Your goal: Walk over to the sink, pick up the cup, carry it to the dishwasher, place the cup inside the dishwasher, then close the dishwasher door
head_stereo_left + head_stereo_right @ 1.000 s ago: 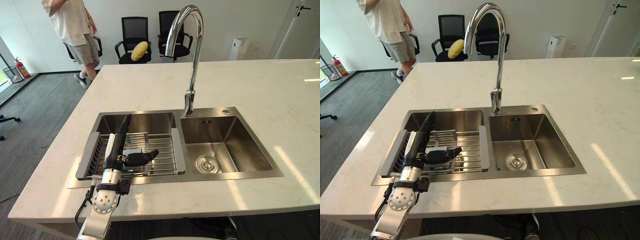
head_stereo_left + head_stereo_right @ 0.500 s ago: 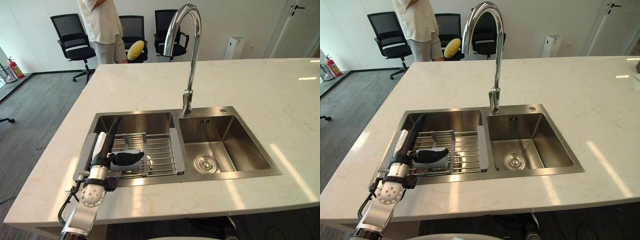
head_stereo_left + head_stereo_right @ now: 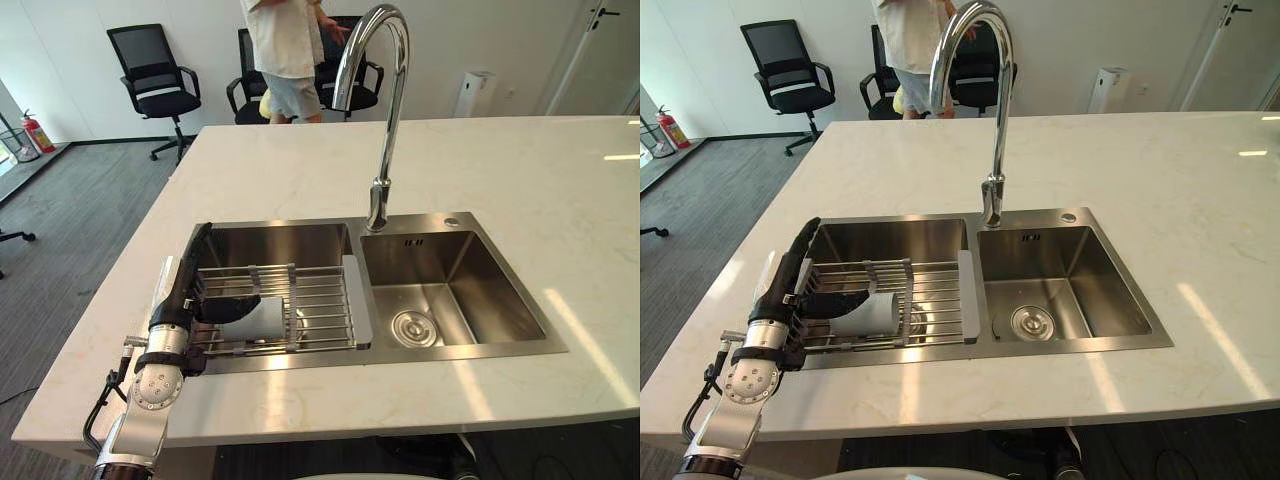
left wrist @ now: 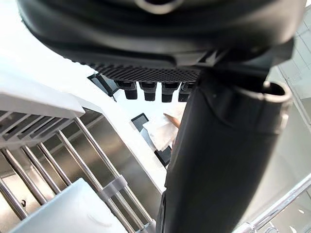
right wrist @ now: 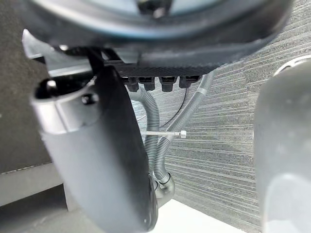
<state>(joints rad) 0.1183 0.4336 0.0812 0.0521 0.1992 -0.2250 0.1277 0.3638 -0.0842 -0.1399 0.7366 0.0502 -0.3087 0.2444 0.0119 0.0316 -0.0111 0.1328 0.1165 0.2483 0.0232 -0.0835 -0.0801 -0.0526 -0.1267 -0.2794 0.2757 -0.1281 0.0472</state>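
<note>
Robot's at the sink (image 3: 478, 298) now. The cup (image 3: 262, 318) lies on its side on the wire rack (image 3: 322, 312) over the left basin. The left hand (image 3: 180, 298) sits right beside it, fingers straight along the rack's edge, thumb held open beside the cup, not really gripping. The right hand (image 5: 112, 160) hangs relaxed below the table (image 3: 520, 180), holding nothing.

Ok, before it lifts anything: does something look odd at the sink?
Only the cup: it lies on its side on the drying rack over the left basin, beside the left hand. Nothing looks spilled.
</note>
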